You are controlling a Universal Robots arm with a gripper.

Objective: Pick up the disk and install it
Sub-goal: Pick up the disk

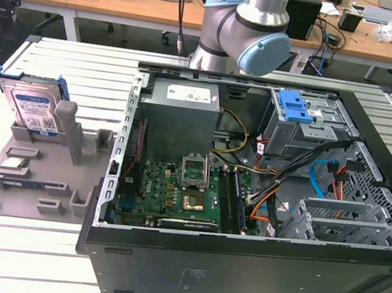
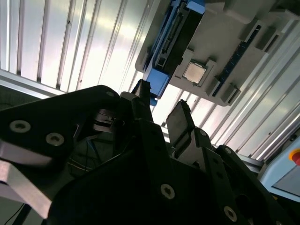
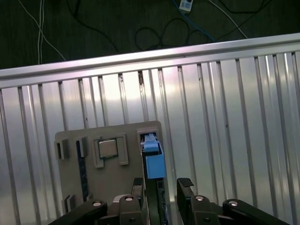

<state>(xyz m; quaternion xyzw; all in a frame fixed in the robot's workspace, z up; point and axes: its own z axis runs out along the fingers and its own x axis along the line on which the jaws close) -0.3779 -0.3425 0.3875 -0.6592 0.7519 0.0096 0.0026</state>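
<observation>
Exterior view: disk (image 1: 35, 107) stood upright in the grey holder (image 1: 31, 190), outside the open case (image 1: 238, 268).
Second wrist view: gripper (image 2: 161, 101) was spread, with the disk (image 2: 176, 37) just beyond its tips and apart from them.
First wrist view: disk (image 3: 153, 161) lay ahead, in line with the gap between the jaws.
Grasp: I judged that centring on the blue rails before closing mattered most.

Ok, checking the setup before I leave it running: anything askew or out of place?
Nothing stands out. The disk stands on edge in its grey holder, the chip lies flat in its recess, and the open gripper hangs over the disk.
</observation>
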